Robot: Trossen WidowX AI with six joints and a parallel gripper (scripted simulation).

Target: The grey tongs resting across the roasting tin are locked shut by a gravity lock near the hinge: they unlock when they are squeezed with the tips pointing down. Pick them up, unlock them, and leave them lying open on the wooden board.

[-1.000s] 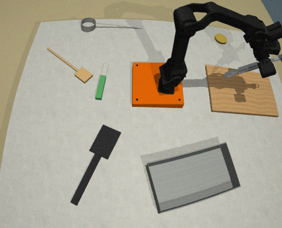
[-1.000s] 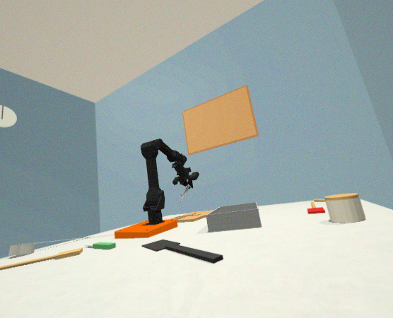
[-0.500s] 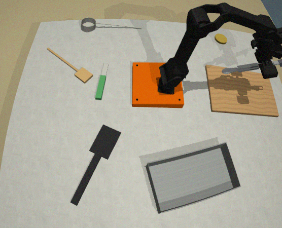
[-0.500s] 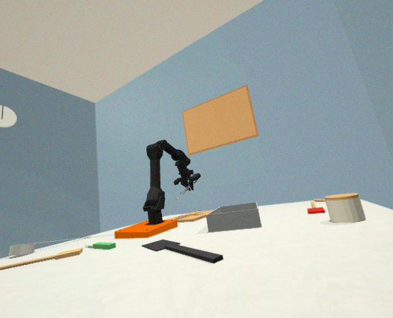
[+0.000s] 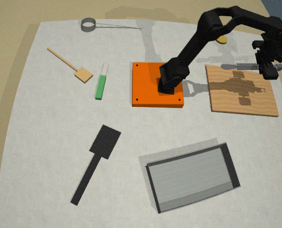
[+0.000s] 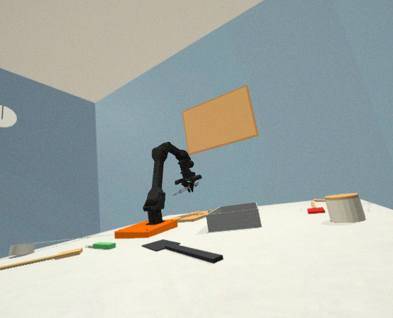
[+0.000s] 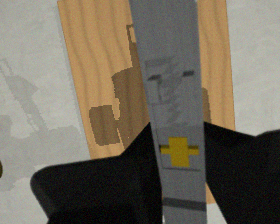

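The grey tongs (image 5: 245,66) (image 6: 180,192) (image 7: 175,100) are held in the air above the back part of the wooden board (image 5: 227,104) (image 6: 187,219) (image 7: 91,50), and shadows fall on the board. They lie near level, with the rounded end towards the robot's base and the thin wire loop at the far right. Their arms look close together; whether the lock is off cannot be told. My gripper (image 5: 265,67) (image 6: 189,186) (image 7: 168,125) is shut on the tongs, around their middle. A yellow cross mark shows on them between the fingers. The roasting tin (image 5: 231,164) (image 6: 235,219) holds nothing.
The orange base (image 5: 143,86) stands left of the board. A yellow disc (image 5: 221,39) lies behind the board. A black spatula (image 5: 105,142), a green-handled tool (image 5: 100,87), a wooden spatula (image 5: 83,75) and a sieve (image 5: 88,25) lie further left. A canister (image 6: 345,209) stands beyond the tin.
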